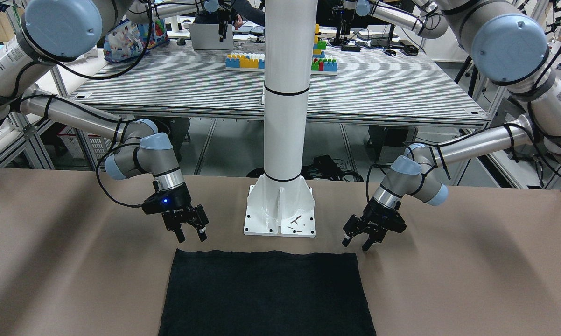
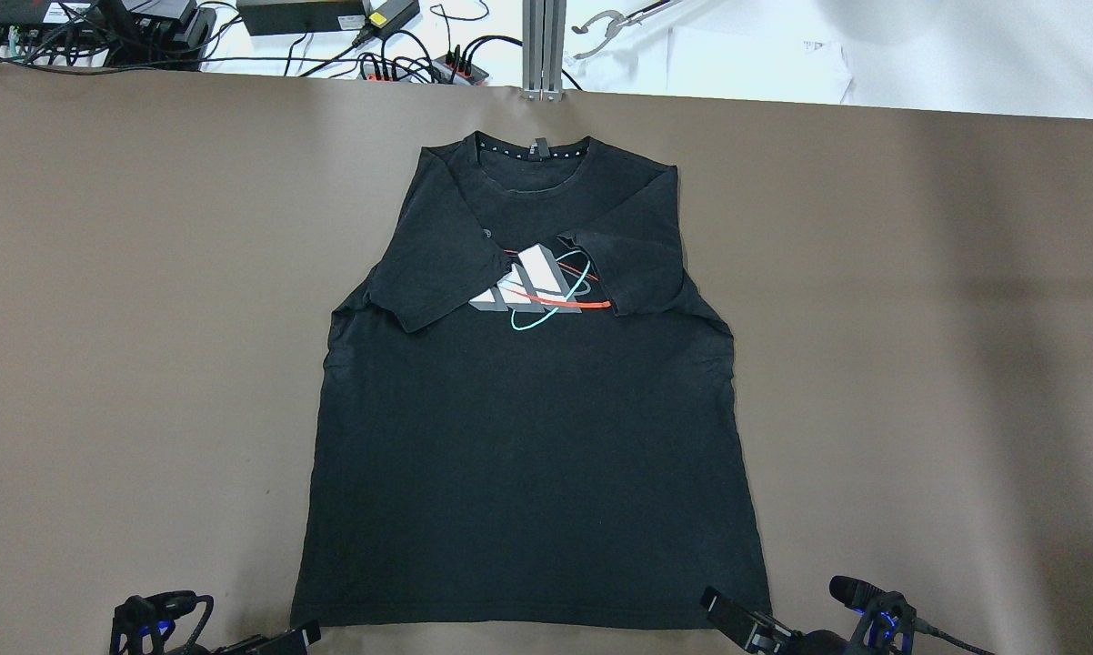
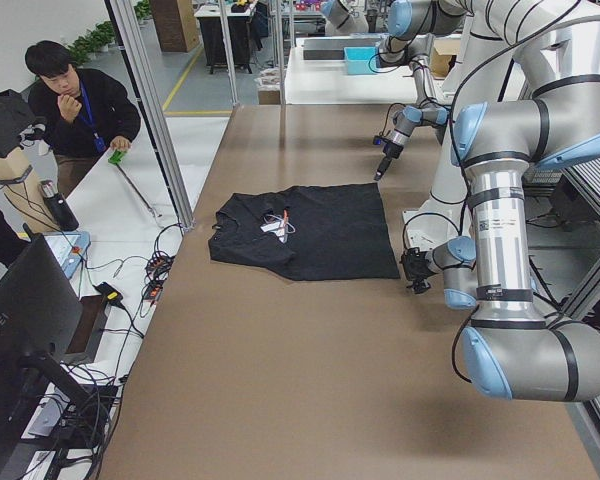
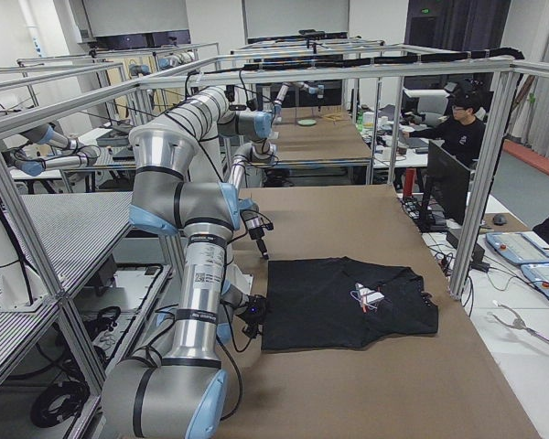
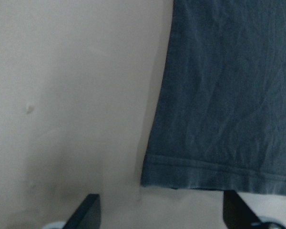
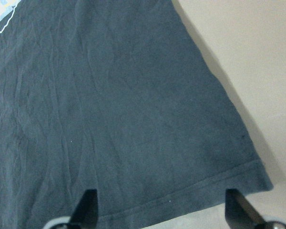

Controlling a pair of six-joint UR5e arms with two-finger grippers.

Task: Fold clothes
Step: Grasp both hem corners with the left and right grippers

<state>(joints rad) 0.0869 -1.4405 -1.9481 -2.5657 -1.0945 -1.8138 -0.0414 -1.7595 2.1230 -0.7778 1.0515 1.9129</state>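
A black T-shirt [image 2: 528, 428] lies flat on the brown table [image 2: 919, 364], collar at the far edge, both sleeves folded in over a white, red and teal chest logo [image 2: 537, 287]. Its hem [image 1: 266, 254] faces the robot. My left gripper [image 1: 355, 243] is open and empty, hovering just off the hem's left corner [image 5: 155, 174], with the fingertips [image 5: 88, 212] astride it. My right gripper [image 1: 192, 235] is open and empty above the hem's right corner [image 6: 257, 179], with the fingertips [image 6: 86, 205] over the cloth.
The white robot column base [image 1: 280, 214] stands between the arms, just behind the hem. Cables and power supplies [image 2: 328, 18] lie past the table's far edge. An operator [image 3: 75, 100] sits beyond that edge by a monitor [image 3: 20, 320].
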